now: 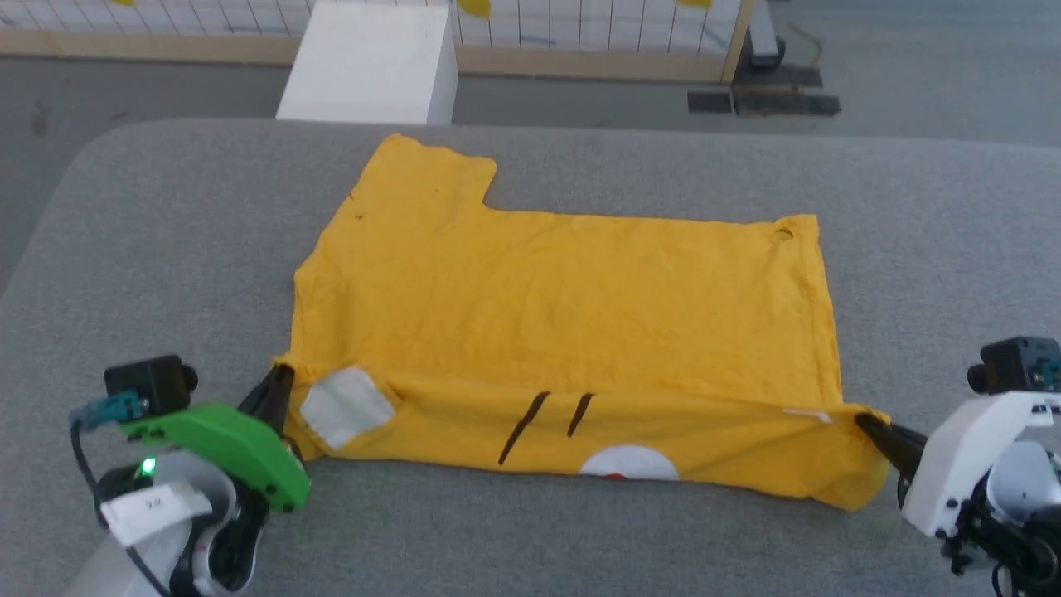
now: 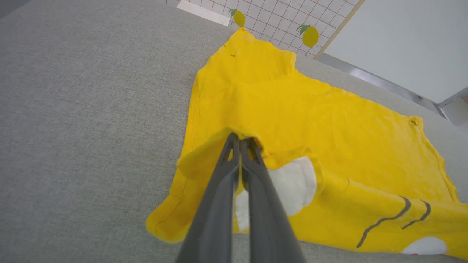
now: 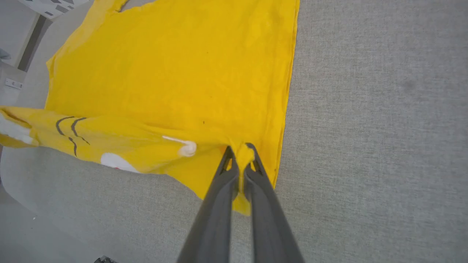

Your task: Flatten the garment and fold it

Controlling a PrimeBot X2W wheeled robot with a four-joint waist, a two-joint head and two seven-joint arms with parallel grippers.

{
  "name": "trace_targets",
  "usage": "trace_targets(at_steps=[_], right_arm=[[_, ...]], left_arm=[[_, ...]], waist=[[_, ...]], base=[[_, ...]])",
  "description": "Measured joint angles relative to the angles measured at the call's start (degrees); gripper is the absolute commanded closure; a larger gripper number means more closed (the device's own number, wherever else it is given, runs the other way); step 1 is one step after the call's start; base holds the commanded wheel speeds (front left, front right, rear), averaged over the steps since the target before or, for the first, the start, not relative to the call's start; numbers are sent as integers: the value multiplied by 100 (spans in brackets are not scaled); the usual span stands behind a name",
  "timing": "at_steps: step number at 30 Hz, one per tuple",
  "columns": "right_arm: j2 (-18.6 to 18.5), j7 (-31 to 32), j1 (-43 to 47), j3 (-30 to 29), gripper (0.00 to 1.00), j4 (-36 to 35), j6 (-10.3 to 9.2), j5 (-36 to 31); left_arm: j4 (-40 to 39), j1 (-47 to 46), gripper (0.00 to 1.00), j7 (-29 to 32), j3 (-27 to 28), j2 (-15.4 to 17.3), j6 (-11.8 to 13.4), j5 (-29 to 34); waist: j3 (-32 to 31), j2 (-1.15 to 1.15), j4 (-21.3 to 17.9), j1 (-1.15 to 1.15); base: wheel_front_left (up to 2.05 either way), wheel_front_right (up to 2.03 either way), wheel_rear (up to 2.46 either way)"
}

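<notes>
The garment (image 1: 564,298) lay spread across the centre of the head view on the grey fabric-covered table (image 1: 166,249), with its plain yellow side facing up over most of its area. One short sleeve (image 1: 431,170) projected toward the upper left of that frame, and the straight hem ran down the right side. Along the lower edge a narrow band of the cloth was turned up and over the body, exposing the print: a white patch (image 1: 346,406) at the lower left, two thin black strokes (image 1: 547,423) near the middle, and a white half-circle (image 1: 630,463) with a red dot (image 1: 615,477) at its bottom edge. The left gripper (image 1: 284,375), at the lower left of the head view, had its two dark fingers pressed together on the left end of that band; in the left wrist view a ridge of yellow cloth was pinched between the tips and raised slightly off the table. The right gripper (image 1: 862,421), at the lower right, was likewise closed on the right end of the band, and in the right wrist view a small bunch of fabric stood between its fingertips at the hem corner. The band sagged slightly between the two grip points. Beyond the table, at the top of the head view, stood a white box (image 1: 373,66) and a gridded panel (image 1: 597,21) with lemon stickers.
</notes>
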Motion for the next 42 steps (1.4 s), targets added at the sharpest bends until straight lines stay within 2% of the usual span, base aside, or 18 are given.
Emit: trace_targets(at_steps=[10, 20, 21, 22, 23, 28, 31, 36, 42], right_arm=[[43, 51, -773, 213, 100, 516, 0, -470], [-83, 134, -1067, 448, 100, 759, 5, -653], [-82, 130, -1070, 439, 93, 762, 5, -651], [-82, 124, -1072, 438, 62, 764, 5, -642], [-82, 90, -1072, 427, 0, 768, 4, -612], [37, -93, -1004, 324, 0, 755, 4, -323], [48, -291, -797, 146, 0, 628, 1, -201], [185, -500, -374, -305, 0, 270, 1, -99], [371, -450, 50, -666, 0, -83, 1, -103]], left_arm=[[1236, -1051, 100, -81, -201, -388, -341, 209], [1879, -1449, 100, -223, -224, -509, -318, 280], [1892, -1470, 69, -245, -211, -526, -319, 274], [1911, -1477, 27, -253, -190, -550, -319, 253], [1930, -1478, 0, -258, -185, -563, -319, 254], [1889, -1417, 0, -232, -68, -523, -279, 160], [1638, -1208, 0, -248, 31, -393, -136, 142], [977, -673, 0, -164, 57, -87, 307, 235], [155, -90, 0, 788, -348, 116, 820, 253]], waist=[[830, 0, -29, 1], [1322, 0, -17, 1], [1324, 0, -6, 1], [1314, 0, 4, 1], [1290, 0, 14, 1], [1069, 0, 38, 1], [868, 0, 54, 1], [480, 0, 93, 1], [118, 0, 155, 1]], base=[[0, 0, 0], [0, 0, 0], [0, 0, 0], [0, 0, 0], [0, 0, 0], [0, 0, 0], [0, 0, 0], [0, 0, 0], [0, 0, 0]])
